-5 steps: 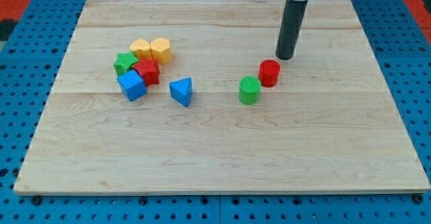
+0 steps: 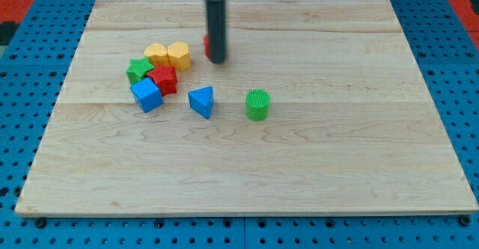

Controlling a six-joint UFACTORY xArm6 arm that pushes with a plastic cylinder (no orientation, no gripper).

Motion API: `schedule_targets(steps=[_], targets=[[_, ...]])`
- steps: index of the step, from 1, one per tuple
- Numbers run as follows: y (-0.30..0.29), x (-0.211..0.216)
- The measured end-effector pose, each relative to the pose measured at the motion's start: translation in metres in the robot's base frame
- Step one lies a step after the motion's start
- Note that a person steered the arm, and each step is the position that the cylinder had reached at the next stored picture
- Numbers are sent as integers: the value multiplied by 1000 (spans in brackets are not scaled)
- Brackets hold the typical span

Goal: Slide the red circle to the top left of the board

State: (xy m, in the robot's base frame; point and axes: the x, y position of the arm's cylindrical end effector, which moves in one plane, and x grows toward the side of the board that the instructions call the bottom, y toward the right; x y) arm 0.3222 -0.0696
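- The arm carries no jaws at all, so whether they are spread or pinching cannot be told; it ends in a plain dark rod, and my tip (image 2: pixel 217 60) rests on the wooden surface (image 2: pixel 359 159) a little above the middle, toward the view's left.
- The red circle (image 2: pixel 206 45) is almost hidden behind the rod; only a thin red sliver peeks out on the rod's left edge, touching or just beside it, slightly above the tip.
- Judging by that, the push is under way: the tip sits on the circle's right side, which is the side to drive from for travel leftward.
- Just beside the tip on its left sit two yellow blocks (image 2: pixel 168 55), with a green star (image 2: pixel 138 69), a red block (image 2: pixel 164 78) and a blue cube (image 2: pixel 146 96) bunched below them.
- A blue triangle (image 2: pixel 201 102) lies below the tip and a green cylinder (image 2: pixel 257 105) below and to its right, both apart from it.
- The next move, I reckon, calls for a push up and to the left, angled to pass above the yellow pair.
- The top left corner is well apart from the circle, so much of the slide seems left to do.
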Motion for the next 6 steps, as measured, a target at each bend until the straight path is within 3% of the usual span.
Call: schedule_targets(steps=[2,3,4,6], targets=[[-13,-38],[8,-39],[23,-75],[-37,-101]])
